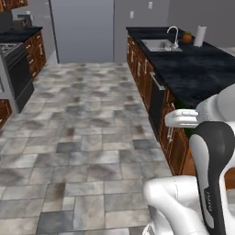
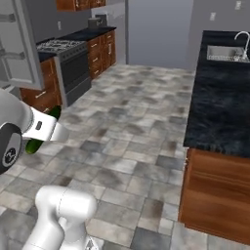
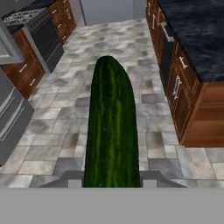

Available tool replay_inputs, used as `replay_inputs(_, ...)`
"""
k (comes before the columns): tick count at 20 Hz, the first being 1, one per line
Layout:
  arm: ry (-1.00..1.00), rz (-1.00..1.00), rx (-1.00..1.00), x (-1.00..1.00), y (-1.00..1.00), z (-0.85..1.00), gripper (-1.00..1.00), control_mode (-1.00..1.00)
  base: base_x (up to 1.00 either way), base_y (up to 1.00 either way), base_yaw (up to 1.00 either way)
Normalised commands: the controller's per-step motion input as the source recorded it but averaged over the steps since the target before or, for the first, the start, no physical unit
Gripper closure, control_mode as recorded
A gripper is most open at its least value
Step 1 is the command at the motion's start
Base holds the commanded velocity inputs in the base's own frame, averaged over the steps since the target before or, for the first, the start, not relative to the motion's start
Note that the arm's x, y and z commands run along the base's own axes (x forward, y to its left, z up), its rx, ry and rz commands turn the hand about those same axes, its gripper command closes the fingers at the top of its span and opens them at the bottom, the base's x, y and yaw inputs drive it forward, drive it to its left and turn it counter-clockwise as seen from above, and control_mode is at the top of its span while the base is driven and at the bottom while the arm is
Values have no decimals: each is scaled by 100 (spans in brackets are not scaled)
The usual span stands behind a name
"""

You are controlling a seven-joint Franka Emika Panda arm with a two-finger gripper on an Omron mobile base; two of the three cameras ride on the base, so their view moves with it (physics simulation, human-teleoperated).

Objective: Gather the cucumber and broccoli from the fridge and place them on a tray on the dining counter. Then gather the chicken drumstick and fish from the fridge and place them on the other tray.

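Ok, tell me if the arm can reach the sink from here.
Probably not. The sink sits at the far end of the dark counter, well beyond the arm, and the pincer already holds the cucumber.

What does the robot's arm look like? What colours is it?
The arm is glossy white with rounded, chunky segments and dark grey-black joints. One dark joint carries small pale lettering, too small to read. A white cylinder-shaped link leads toward the hand. No cables show.

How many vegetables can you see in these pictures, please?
1: a cucumber, held in the gripper above the tiled kitchen floor; its green end also pokes out beside the arm in the right base view. The broccoli is not among what I can see.
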Motion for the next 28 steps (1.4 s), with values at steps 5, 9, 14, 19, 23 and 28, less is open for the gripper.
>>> replay_inputs(5, 0, 0, 0, 0, 0, 0, 100, 100, -28, -94, -8)
replay_inputs(9, 0, 0, 0, 0, 0, 0, 100, 100, -32, -94, -10)
replay_inputs(14, 0, 0, 0, 0, 0, 0, 100, 100, -22, -97, -12)
replay_inputs(19, 0, 0, 0, 0, 0, 0, 100, 100, -13, -100, -13)
replay_inputs(23, 0, 0, 0, 0, 0, 0, 100, 100, -9, -100, -14)
replay_inputs(28, 0, 0, 0, 0, 0, 0, 100, 100, -5, -100, -14)
